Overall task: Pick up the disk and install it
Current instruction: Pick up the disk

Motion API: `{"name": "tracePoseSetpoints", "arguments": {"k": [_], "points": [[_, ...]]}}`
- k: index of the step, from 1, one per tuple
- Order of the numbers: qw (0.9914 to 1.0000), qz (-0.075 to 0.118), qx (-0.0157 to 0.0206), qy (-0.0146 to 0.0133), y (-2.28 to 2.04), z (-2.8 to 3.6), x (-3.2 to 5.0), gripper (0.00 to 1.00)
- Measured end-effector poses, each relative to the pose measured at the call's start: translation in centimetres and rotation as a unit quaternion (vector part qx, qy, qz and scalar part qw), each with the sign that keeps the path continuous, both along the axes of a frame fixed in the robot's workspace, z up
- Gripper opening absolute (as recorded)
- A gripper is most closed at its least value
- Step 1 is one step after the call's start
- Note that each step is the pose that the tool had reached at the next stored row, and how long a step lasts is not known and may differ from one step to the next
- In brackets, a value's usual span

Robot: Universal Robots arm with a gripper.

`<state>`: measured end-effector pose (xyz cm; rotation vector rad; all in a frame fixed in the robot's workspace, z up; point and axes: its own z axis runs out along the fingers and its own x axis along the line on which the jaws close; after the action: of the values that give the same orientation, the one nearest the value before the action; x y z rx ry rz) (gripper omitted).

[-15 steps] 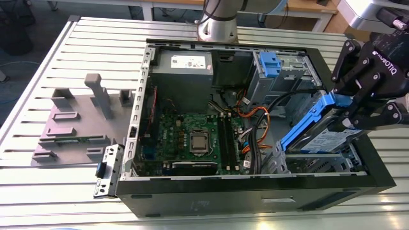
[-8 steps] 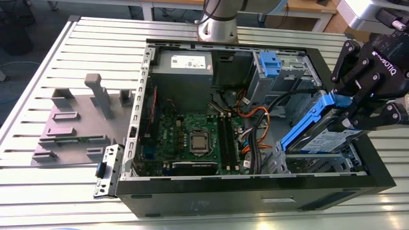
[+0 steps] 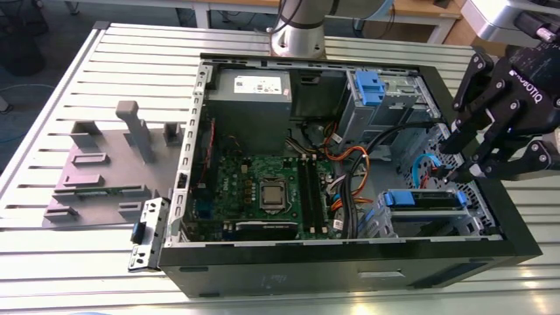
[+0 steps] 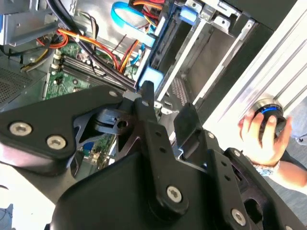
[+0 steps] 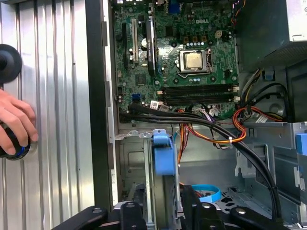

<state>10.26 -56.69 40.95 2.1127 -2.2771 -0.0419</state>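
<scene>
one disk (image 5: 163,153), seemingly part-seated in the bay (image 5: 128,165), gripper (image 5: 163,195) part open above it, not clamped on it; final seating apparently left.

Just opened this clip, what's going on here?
The robot arm's gripper hangs above an open computer case, at the drive cage on the exterior view's right. In the first wrist view, the disk in its blue carrier stands in that cage, directly ahead of the gripper. It isn't gripped. A person's hand rests on a round knob beside the case.
</scene>
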Motion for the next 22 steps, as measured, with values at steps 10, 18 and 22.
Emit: {"name": "tracePoseSetpoints", "arguments": {"k": [10, 18, 22], "points": [[1.00000, 0.000, 0.0001, 0.0000, 0.00, -0.02, 0.00, 0.24], [1.00000, 0.000, 0.0001, 0.0000, 0.00, -0.04, 0.00, 0.11], [1.00000, 0.000, 0.0001, 0.0000, 0.00, -0.04, 0.00, 0.11]]}}
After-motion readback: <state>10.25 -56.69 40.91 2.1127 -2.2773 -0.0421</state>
